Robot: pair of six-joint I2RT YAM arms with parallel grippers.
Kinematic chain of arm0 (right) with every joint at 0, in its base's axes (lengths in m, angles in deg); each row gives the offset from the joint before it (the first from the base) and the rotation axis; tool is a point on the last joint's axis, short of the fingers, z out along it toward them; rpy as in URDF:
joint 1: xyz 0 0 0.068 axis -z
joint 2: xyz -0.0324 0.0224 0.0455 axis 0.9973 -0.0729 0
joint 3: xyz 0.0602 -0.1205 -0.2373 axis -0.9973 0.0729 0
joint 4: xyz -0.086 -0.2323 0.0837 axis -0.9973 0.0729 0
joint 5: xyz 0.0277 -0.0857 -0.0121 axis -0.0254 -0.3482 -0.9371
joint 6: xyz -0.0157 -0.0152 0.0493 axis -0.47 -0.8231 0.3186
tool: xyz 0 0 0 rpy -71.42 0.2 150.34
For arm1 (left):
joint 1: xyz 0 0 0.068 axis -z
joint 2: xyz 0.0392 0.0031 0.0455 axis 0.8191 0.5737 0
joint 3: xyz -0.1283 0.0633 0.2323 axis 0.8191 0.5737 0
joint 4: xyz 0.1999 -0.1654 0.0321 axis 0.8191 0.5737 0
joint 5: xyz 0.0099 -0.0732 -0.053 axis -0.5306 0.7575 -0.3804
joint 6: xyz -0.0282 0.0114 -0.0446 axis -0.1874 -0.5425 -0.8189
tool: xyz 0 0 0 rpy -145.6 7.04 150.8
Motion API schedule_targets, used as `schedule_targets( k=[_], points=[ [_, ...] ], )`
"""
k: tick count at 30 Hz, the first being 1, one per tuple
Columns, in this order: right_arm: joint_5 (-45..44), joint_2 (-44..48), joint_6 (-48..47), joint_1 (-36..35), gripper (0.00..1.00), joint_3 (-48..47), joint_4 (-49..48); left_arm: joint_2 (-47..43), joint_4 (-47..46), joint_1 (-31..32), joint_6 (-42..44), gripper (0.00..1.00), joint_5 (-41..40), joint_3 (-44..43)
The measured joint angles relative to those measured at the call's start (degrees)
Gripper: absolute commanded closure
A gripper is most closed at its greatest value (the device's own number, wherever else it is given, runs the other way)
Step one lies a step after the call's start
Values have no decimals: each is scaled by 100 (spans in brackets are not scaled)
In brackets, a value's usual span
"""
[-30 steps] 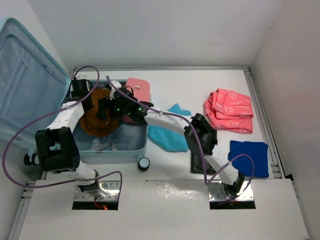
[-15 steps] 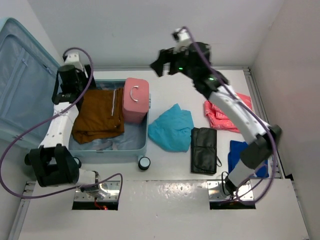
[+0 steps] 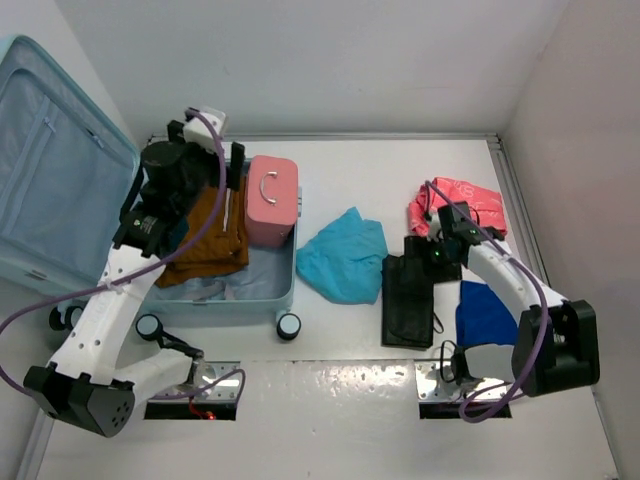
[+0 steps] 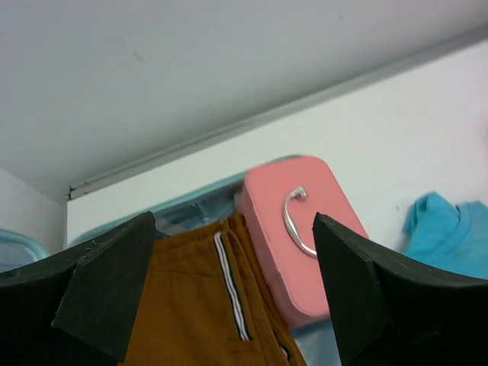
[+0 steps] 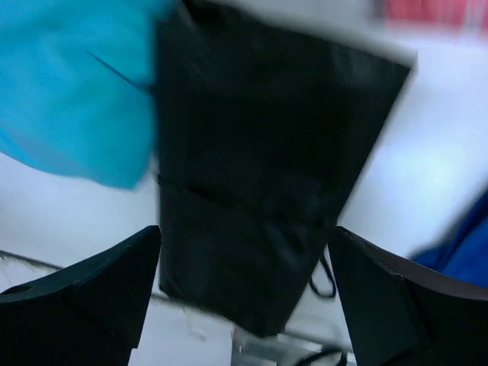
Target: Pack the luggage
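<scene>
The luggage (image 3: 60, 170) lies open at the left, its lid up against the wall and its tray (image 3: 262, 300) towards me. Brown trousers (image 3: 205, 235) with a striped side (image 4: 229, 282) lie flat in the tray, next to a pink hard case (image 3: 272, 200) with a metal handle (image 4: 293, 221). My left gripper (image 3: 215, 160) hovers open above the trousers and holds nothing (image 4: 232, 221). My right gripper (image 3: 432, 255) hangs open just above a black pouch (image 3: 408, 298), which fills the gap between its fingers (image 5: 244, 232) in the blurred right wrist view.
A teal cloth (image 3: 342, 258) lies between the luggage and the pouch. A coral cloth (image 3: 460, 200) sits at the back right and a dark blue cloth (image 3: 490, 315) at the front right. A luggage wheel (image 3: 288, 325) sticks out near the front.
My left gripper has opened and let go of the brown trousers, which now lie in the tray. My right arm left the luggage, swung up and back, then came down over the black pouch.
</scene>
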Motion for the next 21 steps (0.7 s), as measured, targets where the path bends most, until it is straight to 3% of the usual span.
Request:
schedule_targets(
  k=[5,15,19,20,21],
  points=[
    [-92,195,282,398,10,387,487,-55,227,433,114,11,-251,199],
    [31,-417,656,809,20,962,299,-50,295,481,221,11,-662,203],
    [328,-691,756,815,62,1067,46,-9,295,507,264,11,-787,188],
    [413,-719,754,815,82,1069,-2,9,291,507,273,11,-815,184],
    [520,-723,769,815,88,1067,-17,26,293,507,278,11,-850,184]
  ],
)
